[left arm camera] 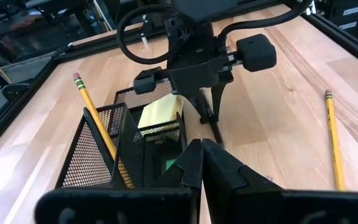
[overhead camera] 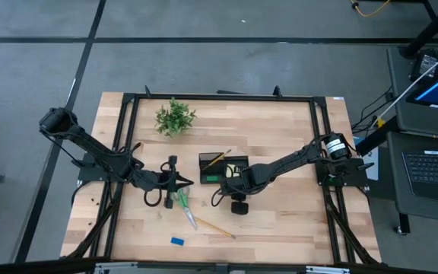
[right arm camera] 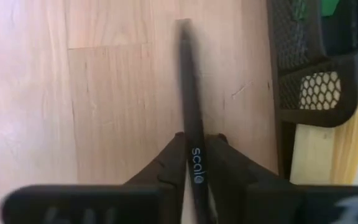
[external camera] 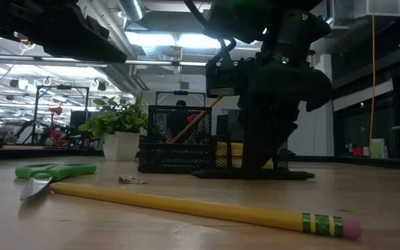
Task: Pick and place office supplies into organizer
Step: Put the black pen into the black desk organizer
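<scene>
On the pale wooden table (overhead camera: 280,213), right jaws pinch a slim black pen (right arm camera: 191,130) beside the mesh organizer (right arm camera: 303,56); left jaws closed.

Right gripper (right arm camera: 194,163) at table centre, fingers clamped, pointing down; left gripper (left arm camera: 202,163) beside it, fingers closed together.

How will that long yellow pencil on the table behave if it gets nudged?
The pencil will probably roll, since it lies loose on smooth bare wood. It looks thin and light, so a light push should move it. It appears straight, likely stiff enough to lift by one end.
</scene>
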Controlling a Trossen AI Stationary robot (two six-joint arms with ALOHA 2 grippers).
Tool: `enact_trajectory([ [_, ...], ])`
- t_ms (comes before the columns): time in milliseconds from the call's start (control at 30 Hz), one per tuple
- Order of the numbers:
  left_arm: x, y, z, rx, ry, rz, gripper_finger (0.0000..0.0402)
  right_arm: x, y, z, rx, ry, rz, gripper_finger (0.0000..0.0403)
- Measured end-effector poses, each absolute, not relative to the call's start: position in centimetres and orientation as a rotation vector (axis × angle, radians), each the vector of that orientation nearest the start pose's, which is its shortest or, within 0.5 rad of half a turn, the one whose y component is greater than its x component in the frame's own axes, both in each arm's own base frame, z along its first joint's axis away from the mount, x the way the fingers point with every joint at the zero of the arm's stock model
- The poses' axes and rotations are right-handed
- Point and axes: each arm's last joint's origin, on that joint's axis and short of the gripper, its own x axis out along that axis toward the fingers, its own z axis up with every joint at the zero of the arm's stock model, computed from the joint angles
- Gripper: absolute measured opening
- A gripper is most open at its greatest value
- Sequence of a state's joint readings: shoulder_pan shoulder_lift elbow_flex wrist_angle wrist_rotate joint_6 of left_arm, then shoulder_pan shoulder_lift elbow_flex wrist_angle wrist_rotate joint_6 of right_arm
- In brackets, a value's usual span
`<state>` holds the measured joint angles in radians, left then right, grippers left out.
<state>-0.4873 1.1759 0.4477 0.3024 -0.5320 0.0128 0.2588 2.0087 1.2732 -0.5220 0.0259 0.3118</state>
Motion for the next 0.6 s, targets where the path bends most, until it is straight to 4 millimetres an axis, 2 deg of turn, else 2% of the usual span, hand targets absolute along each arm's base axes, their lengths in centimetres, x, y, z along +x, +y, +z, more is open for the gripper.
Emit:
enact_trajectory([
  [100, 20.62, -9.27, 19.06, 0.220, 0.372, 0.041, 0.0004, 37.10, 9.74, 13.07, 0.084, 1.262, 0.009, 0.0028],
  [600, 20.62, -9.27, 19.06, 0.221, 0.372, 0.041, 0.0001, 37.63, 10.25, 13.92, 0.067, 1.227, 0.058, 0.0027],
])
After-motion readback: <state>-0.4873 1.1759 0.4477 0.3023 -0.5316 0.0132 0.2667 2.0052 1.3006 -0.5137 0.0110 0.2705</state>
